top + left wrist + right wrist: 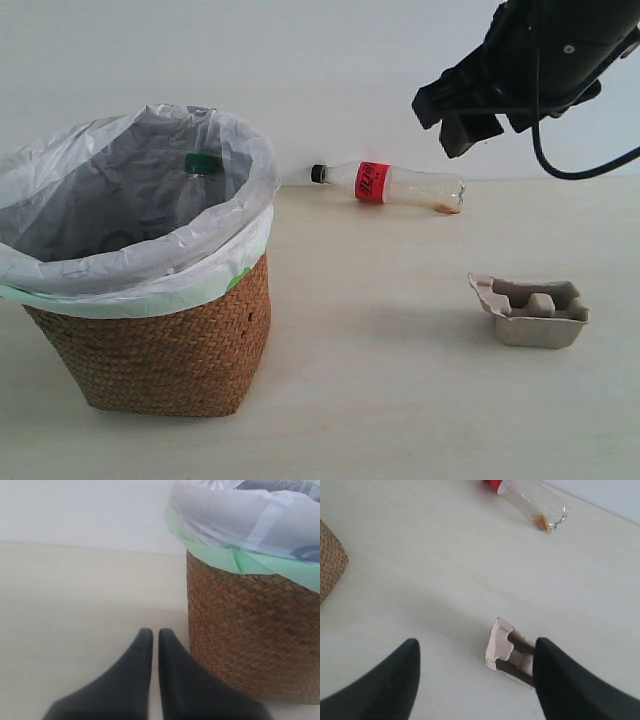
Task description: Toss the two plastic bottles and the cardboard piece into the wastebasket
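Note:
The wastebasket (170, 340) stands at the left, brown wicker with a white bag over its rim. Inside it lies the green-capped bottle (200, 165). The black-capped bottle with a red label (390, 185) lies on its side at the back by the wall. At the right, the cardboard piece (530, 310) sits on the table. My right gripper (455, 125) hangs high over the right side, open and empty; in its wrist view (477, 647) the cardboard piece (502, 645) is below, beside one finger. My left gripper (152, 635) is shut, well above the table beside the wastebasket (250, 630).
The light wooden table (380, 400) runs to a white wall at the back. A black cable (580, 170) loops down from the right arm. A corner of the wastebasket (330, 560) and the red-label bottle (535, 505) show in the right wrist view.

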`<state>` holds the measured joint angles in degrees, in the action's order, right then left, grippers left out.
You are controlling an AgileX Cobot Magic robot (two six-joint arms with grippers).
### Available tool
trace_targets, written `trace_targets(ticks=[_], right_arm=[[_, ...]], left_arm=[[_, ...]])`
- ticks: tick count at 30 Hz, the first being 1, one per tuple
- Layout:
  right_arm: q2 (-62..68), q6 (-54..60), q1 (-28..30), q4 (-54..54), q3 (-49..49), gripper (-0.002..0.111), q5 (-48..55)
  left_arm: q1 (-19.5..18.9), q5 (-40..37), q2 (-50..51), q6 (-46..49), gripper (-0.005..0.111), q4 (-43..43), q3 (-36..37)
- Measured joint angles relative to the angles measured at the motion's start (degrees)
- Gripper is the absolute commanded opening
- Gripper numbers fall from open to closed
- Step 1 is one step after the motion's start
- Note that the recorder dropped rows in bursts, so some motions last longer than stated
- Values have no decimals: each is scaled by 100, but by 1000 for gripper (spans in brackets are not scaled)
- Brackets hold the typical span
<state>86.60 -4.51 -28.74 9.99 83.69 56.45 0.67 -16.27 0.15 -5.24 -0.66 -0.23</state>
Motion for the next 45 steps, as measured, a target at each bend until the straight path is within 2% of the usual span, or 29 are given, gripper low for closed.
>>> trace_targets(ticks=[14, 23, 31, 37, 45], right_arm=[[0, -181, 13, 308, 0, 58, 450], [562, -393, 336, 389, 0, 58, 761], [1305, -311, 416, 417, 80, 58, -253], [2410, 319, 818, 417, 1237, 58, 65], [4106, 1538, 1002, 324, 3666, 58, 568]], left_arm=[[0, 0, 0, 0, 4, 0, 0], [0, 0, 0, 0, 4, 0, 0], [0, 0, 0, 0, 4, 0, 0], [0, 0, 0, 0, 4, 0, 0], [0, 0, 0, 0, 4, 0, 0]])
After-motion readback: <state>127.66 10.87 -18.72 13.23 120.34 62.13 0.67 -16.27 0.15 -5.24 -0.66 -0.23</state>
